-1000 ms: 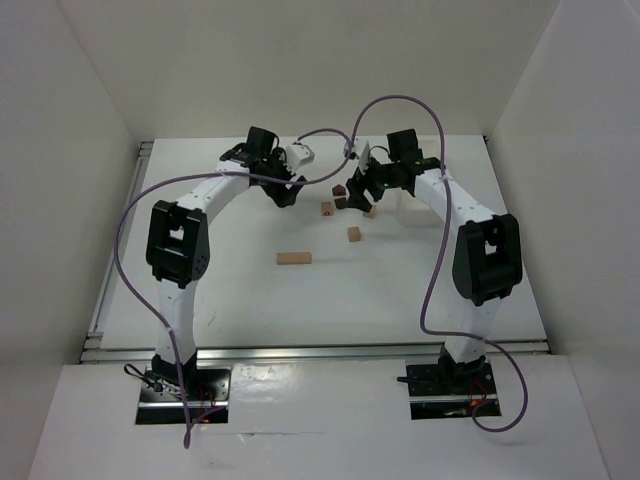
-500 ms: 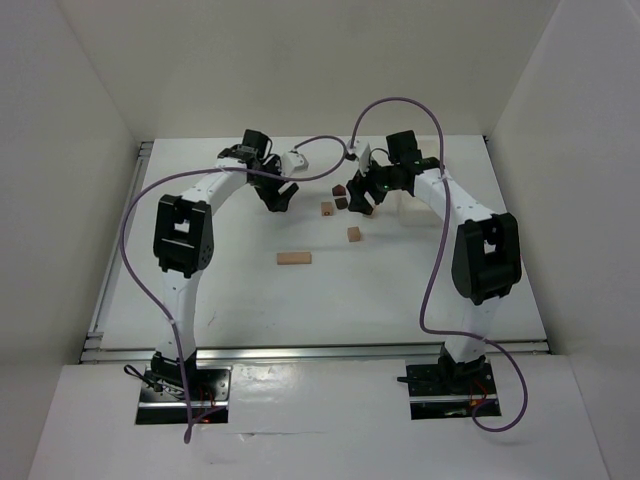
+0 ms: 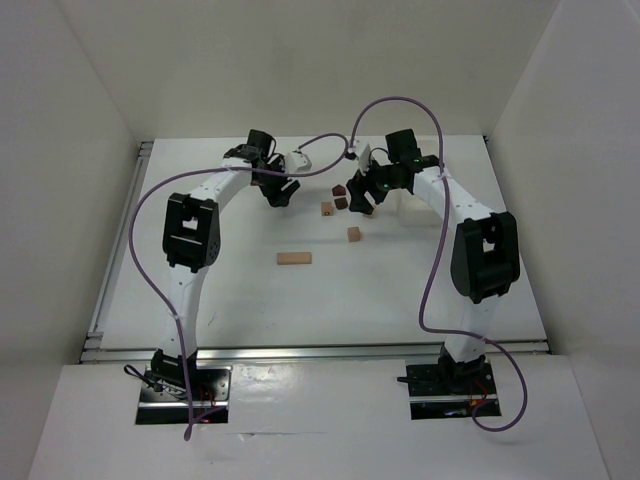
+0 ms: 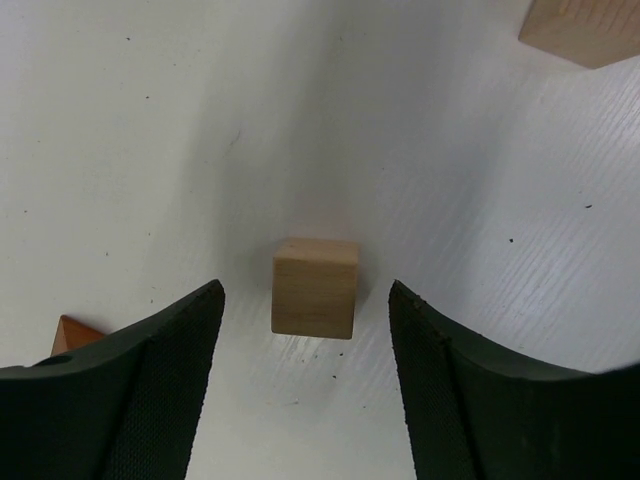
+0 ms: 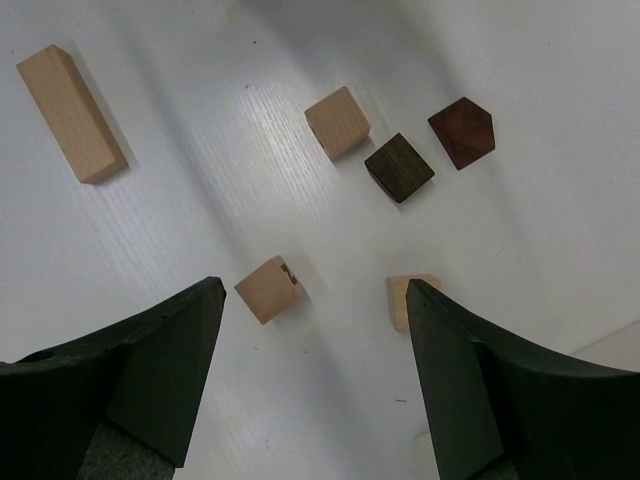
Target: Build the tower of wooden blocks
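The wood block tower is only loose blocks lying flat on the white table. My left gripper [image 4: 305,290] is open low over the table, with a pale beige cube [image 4: 315,288] between its fingertips and a gap on each side. An orange piece [image 4: 73,334] peeks out beside its left finger. My right gripper [image 5: 314,288] is open above a beige cube [image 5: 269,289]; its right finger partly hides another beige block [image 5: 408,296]. Further off lie a tan cube [image 5: 337,122], a dark brown cube [image 5: 399,167] and a reddish-brown block [image 5: 461,132]. From above, both grippers [image 3: 281,192] [image 3: 362,200] hang near the back.
A long beige block [image 3: 294,258] lies nearer the front, and a tan cube [image 3: 354,234] to its right. A white tray [image 3: 408,212] sits just right of the right gripper. White walls close the table at the back and sides.
The left arm's elbow has swung to the right and its gripper has shifted slightly at the back. The right arm has hardly moved. No block has been displaced.
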Available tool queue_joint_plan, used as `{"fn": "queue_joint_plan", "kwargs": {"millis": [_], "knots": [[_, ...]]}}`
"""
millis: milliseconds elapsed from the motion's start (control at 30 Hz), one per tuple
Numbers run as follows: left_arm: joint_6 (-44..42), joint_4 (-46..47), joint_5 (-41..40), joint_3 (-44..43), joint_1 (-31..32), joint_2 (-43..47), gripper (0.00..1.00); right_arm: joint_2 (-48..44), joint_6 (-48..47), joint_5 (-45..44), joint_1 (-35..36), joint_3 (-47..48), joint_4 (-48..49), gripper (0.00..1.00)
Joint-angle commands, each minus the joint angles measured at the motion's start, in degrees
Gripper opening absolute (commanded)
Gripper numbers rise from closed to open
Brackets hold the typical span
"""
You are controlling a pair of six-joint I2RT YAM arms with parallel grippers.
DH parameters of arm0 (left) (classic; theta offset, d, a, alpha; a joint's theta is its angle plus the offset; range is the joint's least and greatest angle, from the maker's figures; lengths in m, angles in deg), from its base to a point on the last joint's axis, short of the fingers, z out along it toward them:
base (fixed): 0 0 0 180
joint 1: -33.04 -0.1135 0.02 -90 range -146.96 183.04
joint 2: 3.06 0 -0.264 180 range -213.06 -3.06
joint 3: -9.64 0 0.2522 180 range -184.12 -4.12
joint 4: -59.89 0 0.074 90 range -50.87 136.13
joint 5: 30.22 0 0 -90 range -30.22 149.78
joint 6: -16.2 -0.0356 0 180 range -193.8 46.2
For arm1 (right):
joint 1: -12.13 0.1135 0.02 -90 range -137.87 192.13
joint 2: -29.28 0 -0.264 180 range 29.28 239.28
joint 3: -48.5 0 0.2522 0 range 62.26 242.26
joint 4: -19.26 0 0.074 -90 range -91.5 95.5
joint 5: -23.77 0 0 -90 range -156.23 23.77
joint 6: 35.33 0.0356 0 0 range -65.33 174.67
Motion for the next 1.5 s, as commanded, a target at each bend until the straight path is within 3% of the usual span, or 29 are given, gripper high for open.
{"fn": "queue_joint_plan", "kwargs": {"millis": [0, 167, 367, 467, 500, 633, 767, 1000, 1133, 1233, 1467], "knots": [[-2.5, 0.0, 0.8, -0.9, 0.2, -0.6, 0.72, 0.1, 0.2, 0.2, 0.1, 3.0, -0.6, 0.81], [-2.5, 0.0, 1.5, -0.9, 0.2, -1.2, 0.63, 0.1, 0.2, 0.2, 0.1, 2.5, -0.6, 0.81], [-3.0, 0.0, 2.1, -1.9, 0.2, -2.3, 0.63, 0.1, 0.2, -0.8, 0.1, 3.0, -0.6, 0.81], [-4.3, -0.5, 2.1, -1.9, 0.2, -2.3, 0.57, -0.4, 0.2, -1.4, 0.1, 3.0, -0.6, 0.81], [-4.3, -0.5, 1.5, -2.4, 0.2, -2.3, 0.46, -0.4, 0.2, -1.4, 0.1, 3.0, -0.6, 0.81], [-5.5, -2.8, 4.2, -3.0, 0.2, -1.6, 0.23, -0.4, 0.2, -2.0, 0.1, 3.0, -0.6, 0.81], [-5.5, -3.3, 4.7, -1.0, 0.2, 1.7, 0.14, -1.4, 0.2, -1.5, 0.1, 2.5, -0.6, 0.81], [-11.6, -10.9, 14.9, 8.3, 0.2, 16.2, 0.14, -6.7, 0.2, 0.7, 0.1, -2.4, 4.0, 0.81], [-18.9, -13.0, 17.9, 19.2, 0.2, 26.8, 0.14, -9.4, -0.4, 2.8, -0.5, -6.1, 6.5, 0.81], [-21.9, -17.1, 21.0, 23.6, 0.9, 29.8, 0.14, -9.4, -0.4, 3.4, -0.5, -6.0, 6.5, 0.81], [-25.2, -15.9, 15.8, 34.6, 7.3, 36.6, 0.14, -8.8, 1.9, 5.0, -0.5, -6.3, 8.2, 0.81]]}}
